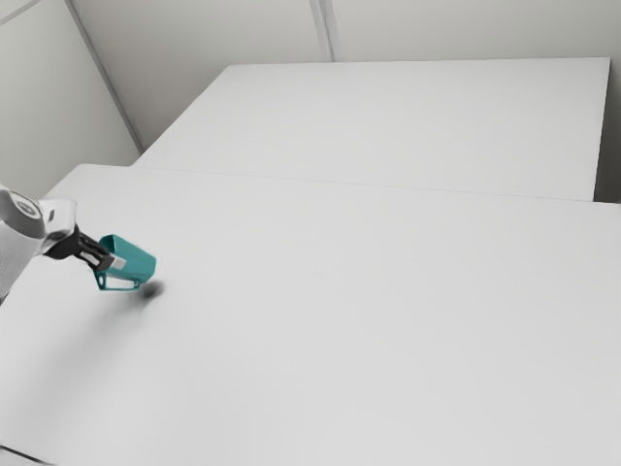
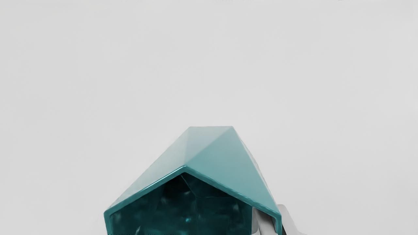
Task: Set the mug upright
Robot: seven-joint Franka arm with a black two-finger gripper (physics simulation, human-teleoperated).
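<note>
No text, label, brand, number or sign can be read.

Mug (image 1: 114,261) clamped, slanting downward from the arm (image 1: 19,233)
</note>
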